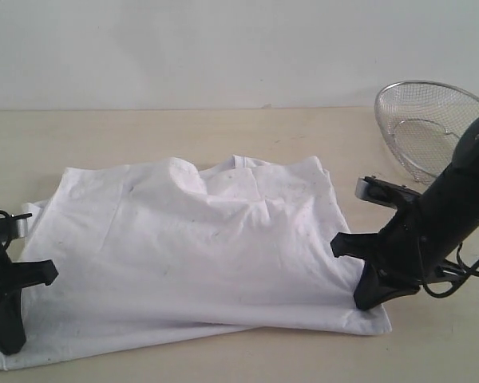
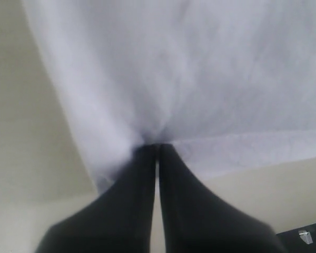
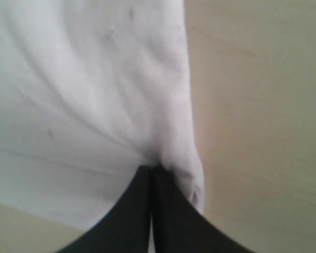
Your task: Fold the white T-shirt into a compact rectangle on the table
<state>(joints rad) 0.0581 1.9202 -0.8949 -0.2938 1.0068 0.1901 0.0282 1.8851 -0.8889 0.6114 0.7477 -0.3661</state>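
Observation:
The white T-shirt (image 1: 199, 255) lies spread on the pale beige table (image 1: 144, 132), plain side up, collar toward the far edge; no red lettering shows. My left gripper (image 1: 12, 335) sits at the shirt's near left corner, shut on a pinch of its fabric (image 2: 163, 79). At the near right edge my right gripper (image 1: 371, 297) is likewise shut on the cloth (image 3: 84, 95). In both wrist views the black fingers (image 2: 137, 200) (image 3: 174, 221) meet at the tips with white fabric bunched between them.
A silver wire-mesh basket (image 1: 427, 128) stands at the far right, just behind my right arm. Bare table shows beyond the collar and along the near edge.

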